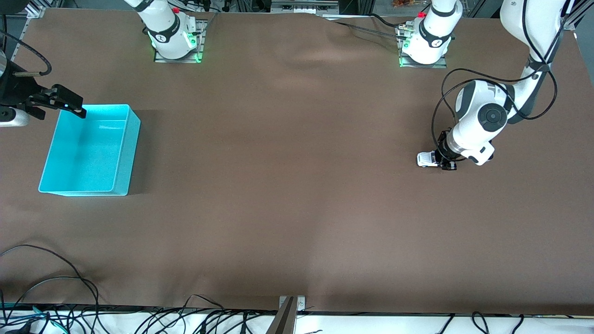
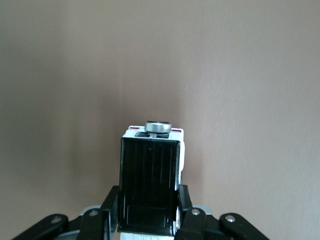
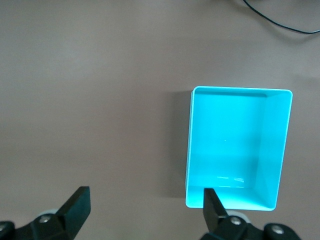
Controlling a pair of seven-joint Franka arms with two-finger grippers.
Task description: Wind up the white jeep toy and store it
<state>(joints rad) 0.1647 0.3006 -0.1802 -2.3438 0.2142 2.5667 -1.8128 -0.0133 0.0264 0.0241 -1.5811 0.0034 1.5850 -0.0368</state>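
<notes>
Across the whole front view lies a brown cloth-covered table (image 1: pixel 287 185), smooth apart from a few soft wrinkles near the robot bases. Both white arm bases stand along its edge, each with a green glow at its foot. Black cables (image 1: pixel 51 297) trail along the white strip at the table edge nearest the front camera, and metal framing shows at the corners by the bases.

Toward the left arm's end of the table, the white jeep toy (image 1: pixel 428 159) sits on the cloth. The left gripper (image 1: pixel 444 160) is down at table level, clenched on the toy's rear; the left wrist view shows its fingers (image 2: pixel 186 210) pressed against both sides of the jeep's black roof.

Toward the right arm's end, a cyan bin (image 1: pixel 125 153) rests on the cloth, well apart from the toy. The right gripper (image 1: pixel 62 103) waits over the bin's rim, its fingers (image 3: pixel 77 207) spread wide and grasping nothing.
</notes>
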